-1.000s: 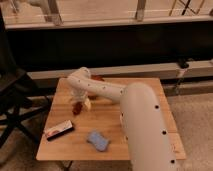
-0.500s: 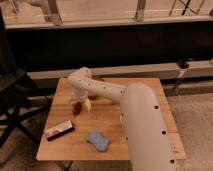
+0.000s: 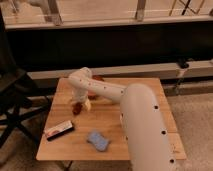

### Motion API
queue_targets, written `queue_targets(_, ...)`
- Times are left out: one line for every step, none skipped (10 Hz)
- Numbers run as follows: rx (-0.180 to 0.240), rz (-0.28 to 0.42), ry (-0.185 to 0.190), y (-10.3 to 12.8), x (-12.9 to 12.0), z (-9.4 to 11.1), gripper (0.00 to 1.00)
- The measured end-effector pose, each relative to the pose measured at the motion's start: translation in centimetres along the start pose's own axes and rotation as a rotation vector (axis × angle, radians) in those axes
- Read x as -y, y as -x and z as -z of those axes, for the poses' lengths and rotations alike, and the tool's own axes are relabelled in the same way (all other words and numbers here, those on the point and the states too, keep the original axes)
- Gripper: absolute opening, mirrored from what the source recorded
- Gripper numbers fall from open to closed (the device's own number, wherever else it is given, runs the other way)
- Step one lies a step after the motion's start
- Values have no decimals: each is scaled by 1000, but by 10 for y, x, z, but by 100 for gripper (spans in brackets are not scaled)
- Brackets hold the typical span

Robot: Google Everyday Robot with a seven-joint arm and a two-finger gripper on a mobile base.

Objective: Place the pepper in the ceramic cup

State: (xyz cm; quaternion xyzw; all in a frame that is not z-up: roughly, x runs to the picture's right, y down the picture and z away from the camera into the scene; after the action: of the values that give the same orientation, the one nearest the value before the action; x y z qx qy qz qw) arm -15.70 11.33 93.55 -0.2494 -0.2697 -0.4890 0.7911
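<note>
Table [image 3: 150,90] of pale wood carries everything in view. Reaching across it from the near right, the white arm [image 3: 142,125] bends down to the table's left half, and its gripper [image 3: 80,105] hangs low there with its jaws spread wide, nothing held between them. Pepper [image 3: 76,108], small and dark red, lies on the wood right at the gripper tip; touching or just apart, I cannot tell. Behind the arm's wrist, toward the table's far edge, part of an orange-red bowl [image 3: 96,79] shows. A flat red-and-white box [image 3: 59,129] lies near the table's front left, and a blue sponge [image 3: 98,140] sits to the right of the box. The cup is hidden from sight.
</note>
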Motion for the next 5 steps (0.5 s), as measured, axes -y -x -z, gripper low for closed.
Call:
queue_targets(5,0,0,1,0,0,80)
queue_targets(9,1,0,1,0,0,80)
queue_targets(13,1,1,1,-1,-1,80)
queue_targets(17,3,2,2,-1,0,80)
queue_targets(22,4,4,2,-1,-1,80)
